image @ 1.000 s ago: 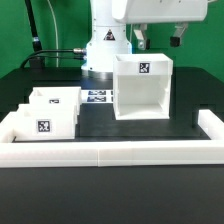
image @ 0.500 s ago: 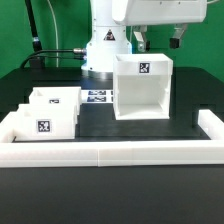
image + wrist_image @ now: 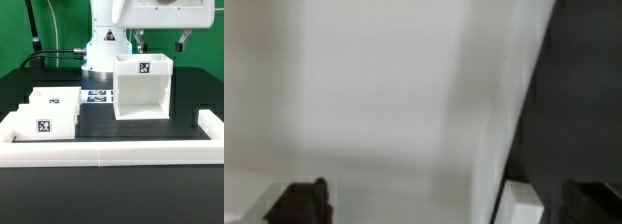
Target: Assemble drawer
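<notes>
The drawer's large white casing [image 3: 141, 88] stands upright at the table's middle, open side up, with a tag on its upper front. Two smaller white trays [image 3: 48, 116] lie one behind the other at the exterior view's left, one with a tag on its front. My gripper [image 3: 158, 44] hangs just above and behind the casing's top edge, open and empty. In the wrist view a white casing wall [image 3: 384, 100] fills most of the picture, with my open gripper [image 3: 443, 205] astride its edge and one dark fingertip [image 3: 299, 202] against the white.
The marker board [image 3: 97, 97] lies flat between the trays and the casing. A long low white rail [image 3: 110, 151] edges the black table at the front and both sides. The robot's base [image 3: 105, 45] stands behind the casing.
The finger on the exterior view's right has shifted slightly outward, as the gripper has turned. The casing and trays have not moved.
</notes>
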Robot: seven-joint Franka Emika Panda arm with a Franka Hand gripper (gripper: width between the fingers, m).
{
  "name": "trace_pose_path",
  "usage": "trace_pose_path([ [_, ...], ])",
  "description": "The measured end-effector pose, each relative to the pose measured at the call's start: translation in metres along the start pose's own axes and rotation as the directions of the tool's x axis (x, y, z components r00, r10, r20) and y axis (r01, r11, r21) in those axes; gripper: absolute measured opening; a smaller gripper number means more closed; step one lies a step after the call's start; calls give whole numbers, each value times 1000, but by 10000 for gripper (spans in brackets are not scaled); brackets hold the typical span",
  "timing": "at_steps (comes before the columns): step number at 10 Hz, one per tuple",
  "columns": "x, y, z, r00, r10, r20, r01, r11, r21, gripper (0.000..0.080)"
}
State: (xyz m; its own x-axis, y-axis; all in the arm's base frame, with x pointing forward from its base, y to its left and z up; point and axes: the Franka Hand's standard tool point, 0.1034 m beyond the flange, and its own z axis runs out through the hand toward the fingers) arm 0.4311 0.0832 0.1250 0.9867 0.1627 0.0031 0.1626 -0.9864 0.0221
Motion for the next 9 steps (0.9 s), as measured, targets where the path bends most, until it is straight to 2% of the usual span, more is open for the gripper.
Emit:
trace_pose_path([
  [4, -10, -23, 20, 989, 143, 26, -144, 990, 9, 650],
  [5, -9, -22, 20, 990, 136, 26, -136, 991, 9, 650],
  [7, -10, -20, 21, 991, 132, 27, -133, 991, 9, 404],
  [8, -10, -20, 21, 991, 132, 27, -133, 991, 9, 404],
  [9, -10, -20, 21, 991, 132, 27, -133, 991, 9, 192],
])
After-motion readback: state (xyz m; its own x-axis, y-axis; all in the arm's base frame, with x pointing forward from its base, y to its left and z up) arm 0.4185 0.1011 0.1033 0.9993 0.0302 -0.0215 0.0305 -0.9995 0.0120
